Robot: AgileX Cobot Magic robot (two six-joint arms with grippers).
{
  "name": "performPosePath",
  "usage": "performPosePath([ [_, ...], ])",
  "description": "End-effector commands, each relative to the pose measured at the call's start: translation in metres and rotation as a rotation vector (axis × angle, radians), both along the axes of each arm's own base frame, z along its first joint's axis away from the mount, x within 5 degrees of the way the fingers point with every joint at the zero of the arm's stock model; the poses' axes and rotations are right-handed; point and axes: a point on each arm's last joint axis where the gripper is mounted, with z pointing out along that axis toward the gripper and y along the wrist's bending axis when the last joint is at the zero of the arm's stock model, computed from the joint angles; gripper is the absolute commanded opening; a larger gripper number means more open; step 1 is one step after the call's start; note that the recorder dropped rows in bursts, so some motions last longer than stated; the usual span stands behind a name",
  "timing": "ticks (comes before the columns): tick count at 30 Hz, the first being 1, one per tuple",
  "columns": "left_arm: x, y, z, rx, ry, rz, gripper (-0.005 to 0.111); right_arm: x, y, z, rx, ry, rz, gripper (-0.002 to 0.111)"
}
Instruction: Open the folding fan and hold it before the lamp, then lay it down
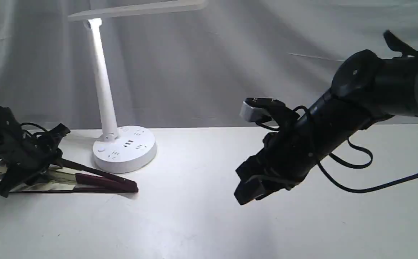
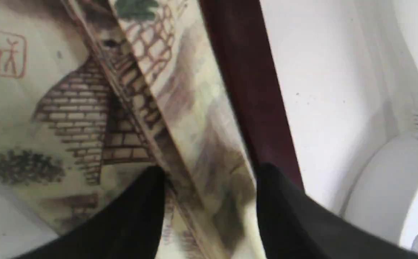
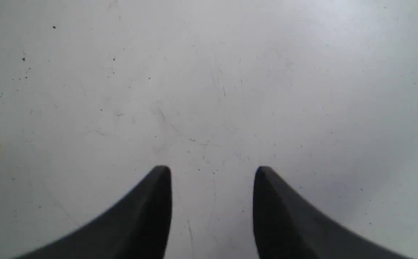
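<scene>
Looks like a robot test lab, not a home: plain white table [image 1: 201,223], creased white cloth backdrop [image 1: 237,61] behind it, black cabled left arm [image 1: 10,144] and right arm [image 1: 338,115] over it.

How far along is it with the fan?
Done: nothing certain; the folding fan lies only partly spread on the table beside the lamp. In hand: the left gripper straddles its pleats, grip unclear; the right gripper hangs open, empty. Left, seemingly: spreading it, holding it before the lamp, laying it down.

Painted paper fan [image 2: 68,108], glossy plastic lamp [image 1: 124,149], matt table [image 3: 209,90]
</scene>
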Motion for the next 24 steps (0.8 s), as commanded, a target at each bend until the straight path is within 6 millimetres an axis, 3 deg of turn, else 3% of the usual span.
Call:
performPosePath([
  [1,0.004,0.002,0.004,-0.010,-0.049,0.025,0.042,0.000,0.000,0.002,-0.013,-0.007,0.012,0.037],
  [7,0.005,0.002,0.004,-0.009,-0.054,0.026,0.042,0.000,0.000,0.002,-0.013,-0.009,0.011,0.037],
  [17,-0.007,-0.001,-0.014,-0.030,0.107,0.013,0.042,0.001,0.000,0.002,-0.013,-0.013,0.008,0.037],
  [24,-0.006,0.000,-0.009,-0.026,0.095,0.007,0.017,0.001,0.000,0.002,-0.013,-0.013,0.008,0.037],
])
